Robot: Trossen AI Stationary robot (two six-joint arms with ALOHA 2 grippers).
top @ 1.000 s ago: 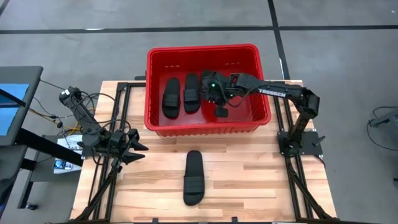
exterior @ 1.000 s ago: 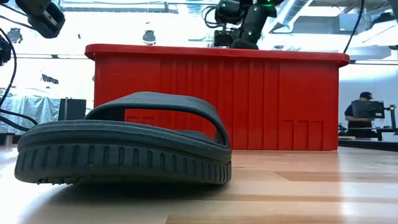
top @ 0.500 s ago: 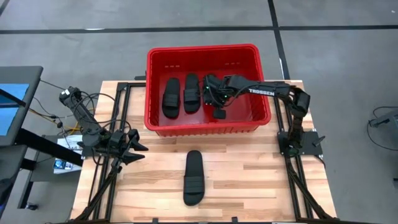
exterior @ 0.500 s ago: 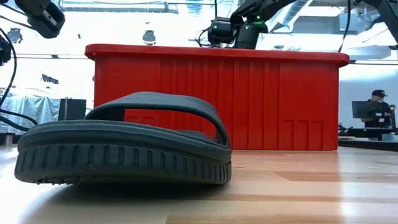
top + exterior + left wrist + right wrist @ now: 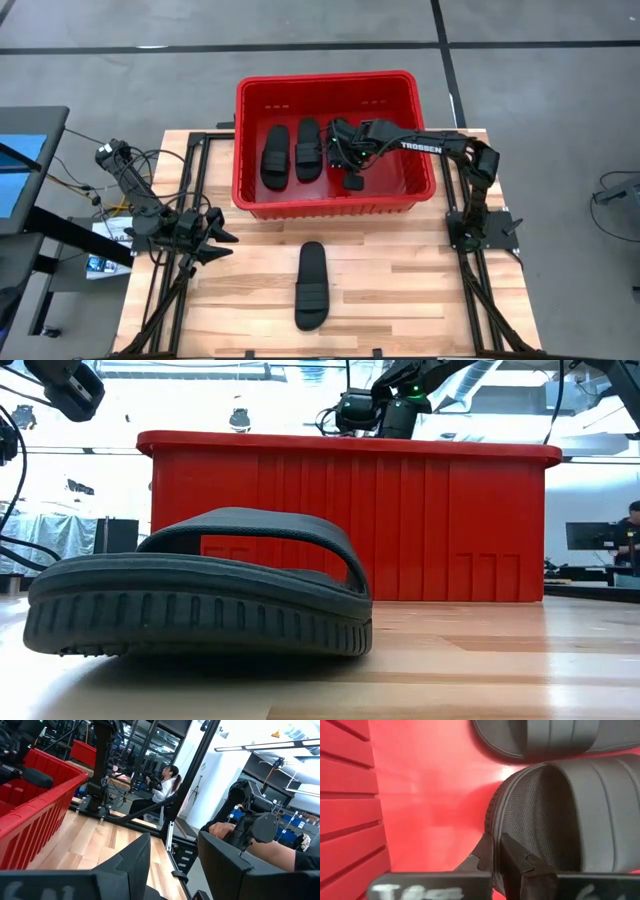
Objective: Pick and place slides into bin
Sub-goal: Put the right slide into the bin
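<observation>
The red bin (image 5: 330,205) stands at the table's far middle. Two black slides (image 5: 271,156) (image 5: 308,150) lie side by side on its floor at the left. My right gripper (image 5: 338,150) is down inside the bin just right of them, shut on a third slide (image 5: 555,815), which the gripper mostly hides from above. That slide's far end shows above the gripper. The fourth slide (image 5: 311,285) lies sole-down on the table in front of the bin. My left gripper (image 5: 222,238) is open and empty at the table's left. My right gripper pinches the third slide's sole rim (image 5: 492,827) at a rounded end, one finger (image 5: 482,857) outside the rim and one (image 5: 520,862) on the footbed side. The fingers slant down toward the table's left. I cannot tell whether the slide rests on the bin floor.
The bin's right half (image 5: 395,170) has bare floor. The bin's ribbed wall (image 5: 347,795) is close beside the right gripper. The arms' frame rails (image 5: 185,200) (image 5: 470,230) flank the table. People show in the room behind (image 5: 162,787) (image 5: 630,540).
My right gripper has gone a little toward the table's left edge and down into the bin, then held still. Its arm has folded closer to the bin. The slides on the bin floor and the slide on the table have not moved.
</observation>
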